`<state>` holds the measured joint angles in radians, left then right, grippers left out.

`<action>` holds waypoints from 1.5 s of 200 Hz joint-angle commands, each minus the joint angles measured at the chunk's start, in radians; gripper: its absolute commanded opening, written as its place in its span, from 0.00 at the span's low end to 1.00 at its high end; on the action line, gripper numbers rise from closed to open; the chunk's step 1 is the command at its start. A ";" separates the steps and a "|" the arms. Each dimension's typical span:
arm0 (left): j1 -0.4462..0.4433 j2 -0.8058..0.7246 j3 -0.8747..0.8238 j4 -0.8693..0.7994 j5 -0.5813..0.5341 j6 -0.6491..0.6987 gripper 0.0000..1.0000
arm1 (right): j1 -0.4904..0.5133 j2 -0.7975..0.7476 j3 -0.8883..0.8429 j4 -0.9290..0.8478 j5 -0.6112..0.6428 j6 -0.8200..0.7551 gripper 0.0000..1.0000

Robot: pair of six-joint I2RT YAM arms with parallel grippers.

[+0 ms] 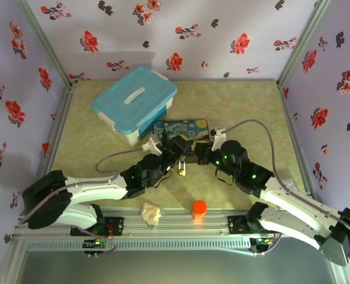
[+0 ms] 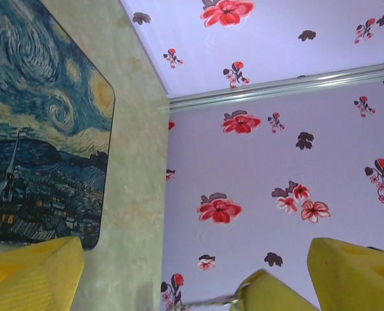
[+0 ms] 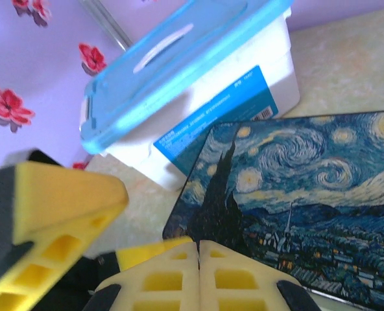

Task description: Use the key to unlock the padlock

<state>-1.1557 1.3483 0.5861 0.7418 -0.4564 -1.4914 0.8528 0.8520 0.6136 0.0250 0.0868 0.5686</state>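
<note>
The key [image 2: 266, 295], blurred and cut off at the left wrist view's bottom edge

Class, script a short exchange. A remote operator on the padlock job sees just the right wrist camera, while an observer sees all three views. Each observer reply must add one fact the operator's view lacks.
Operator: My right gripper is shut, with the painted box ahead. Where is the padlock?
Observer: From above, the padlock shows just at the box's near edge, about mid-table.
Operator: Is the left gripper open?
Observer: Yes. Its own wrist view shows the left gripper with its yellow fingers far apart.
</note>
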 commanded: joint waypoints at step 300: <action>0.014 0.069 -0.014 0.205 -0.040 -0.134 0.56 | 0.086 0.033 -0.156 0.286 0.057 0.003 0.00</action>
<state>-1.1488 1.4338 0.5777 0.9703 -0.4717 -1.6691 0.9298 0.9047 0.4675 0.3176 0.1280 0.5690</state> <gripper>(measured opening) 0.599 0.042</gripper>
